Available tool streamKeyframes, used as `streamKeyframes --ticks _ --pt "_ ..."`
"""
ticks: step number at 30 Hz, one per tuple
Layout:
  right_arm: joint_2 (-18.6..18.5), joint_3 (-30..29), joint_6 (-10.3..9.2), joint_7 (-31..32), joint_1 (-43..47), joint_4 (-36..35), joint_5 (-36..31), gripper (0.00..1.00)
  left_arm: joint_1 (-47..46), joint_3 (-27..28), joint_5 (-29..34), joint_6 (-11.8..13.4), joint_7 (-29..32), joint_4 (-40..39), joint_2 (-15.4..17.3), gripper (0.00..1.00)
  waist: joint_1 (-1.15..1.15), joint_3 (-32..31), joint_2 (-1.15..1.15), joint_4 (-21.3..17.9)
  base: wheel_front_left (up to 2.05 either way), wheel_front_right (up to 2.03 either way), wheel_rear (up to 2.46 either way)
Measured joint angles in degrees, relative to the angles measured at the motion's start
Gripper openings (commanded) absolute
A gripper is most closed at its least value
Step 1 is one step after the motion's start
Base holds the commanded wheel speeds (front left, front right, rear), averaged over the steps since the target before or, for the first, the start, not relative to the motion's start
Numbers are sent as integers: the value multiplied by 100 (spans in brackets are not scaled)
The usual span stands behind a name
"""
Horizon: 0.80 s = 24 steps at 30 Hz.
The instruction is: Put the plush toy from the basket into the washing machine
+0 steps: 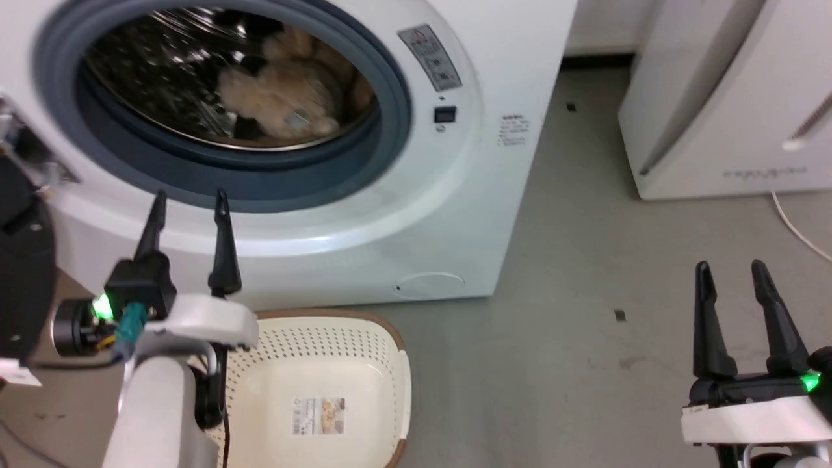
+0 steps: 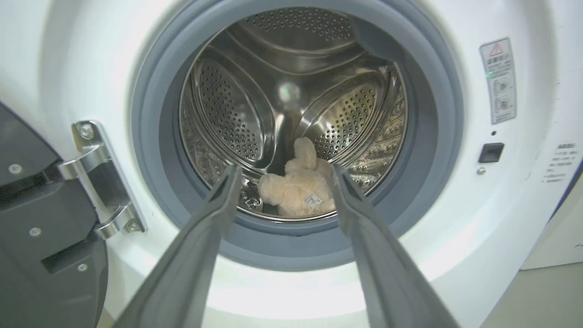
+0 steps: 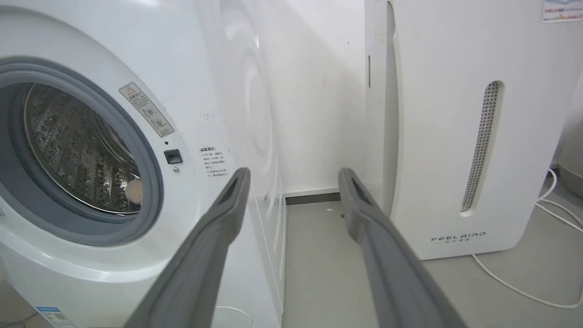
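The plush toy (image 1: 286, 91) lies inside the washing machine (image 1: 416, 214), low in the steel drum just behind the grey gasket. In the head view it is a blurred beige mass. The left wrist view shows it more sharply (image 2: 296, 189): fluffy, rounded limbs, a small white tag on its near side. From the right wrist view a small beige patch (image 3: 133, 191) of it peeks past the gasket. The black door (image 2: 45, 228) is swung open to the left and cut off by the frame edge, its shiny metal hinge (image 2: 98, 182) bare. The cream perforated basket (image 1: 390, 364) stands on the floor in front of the machine, partly hidden by the left forearm and cut off below. A label sticker shows on its bottom. The left gripper (image 1: 190, 198) is raised in front of the porthole's lower rim, outside the drum, with its dark fingers spread and nothing between them. The right gripper (image 1: 729, 268) hangs low at the near right over the grey floor, well apart from the machine, with its fingers likewise parted and empty. Far right stands a white slanted appliance (image 3: 455, 136) with a perforated slot and a white cable (image 3: 524, 291) trailing from it.
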Motion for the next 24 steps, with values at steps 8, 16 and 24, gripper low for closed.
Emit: streamKeyframes --ticks 8,16,24 --pt "0 8 0 0 237 -151 -108 100 870 -104 135 -68 0 -381 -160 100 0 -520 0 296 0 0 0" --pt "0 -41 0 0 630 -207 -208 100 1669 -151 27 -210 0 -599 -333 100 -1 -949 0 500 0 0 0" --pt "0 -193 0 0 804 -140 -196 100 2010 -186 27 -260 0 -728 -394 100 -1 -1102 0 626 0 0 0"
